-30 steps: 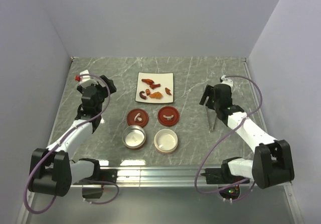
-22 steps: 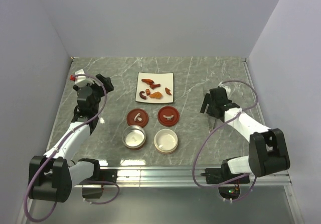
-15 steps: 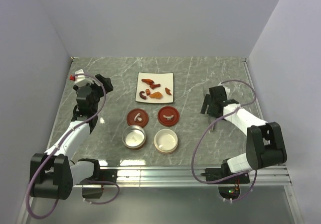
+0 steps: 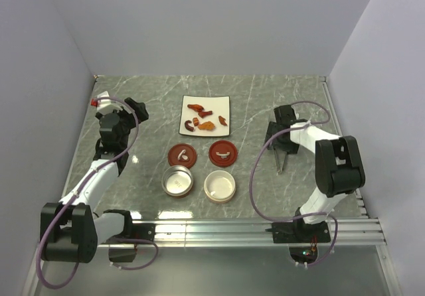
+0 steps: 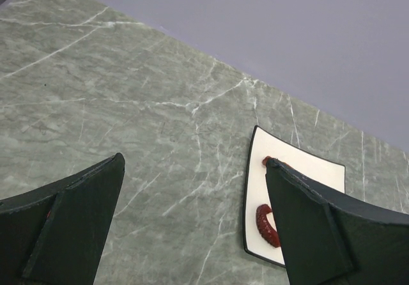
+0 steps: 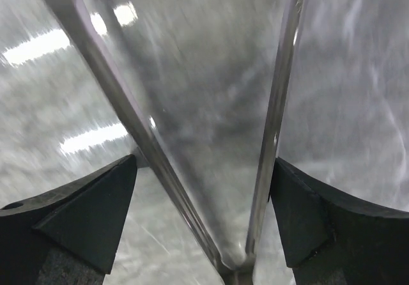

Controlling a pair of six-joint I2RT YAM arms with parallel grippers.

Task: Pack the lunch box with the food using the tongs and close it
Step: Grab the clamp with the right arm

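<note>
My right claw [image 6: 203, 165] is wide open, the tongs [image 6: 278, 106] lying between its fingers. My left claw [image 5: 193, 162] is open too, holding nothing.

The tabletop [image 4: 153, 97] is glossy grey-green marbled stone. The tongs [image 6: 276, 119] are polished, shiny metal. The left claw [image 5: 193, 160] is matt black plastic. The plate [image 4: 223, 101] looks smooth, white.

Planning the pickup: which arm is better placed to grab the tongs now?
Right. The right fingers stand open either side of the tongs, whose two arms run between them. The left fingers hang open over the table left of the plate, far from them.
</note>
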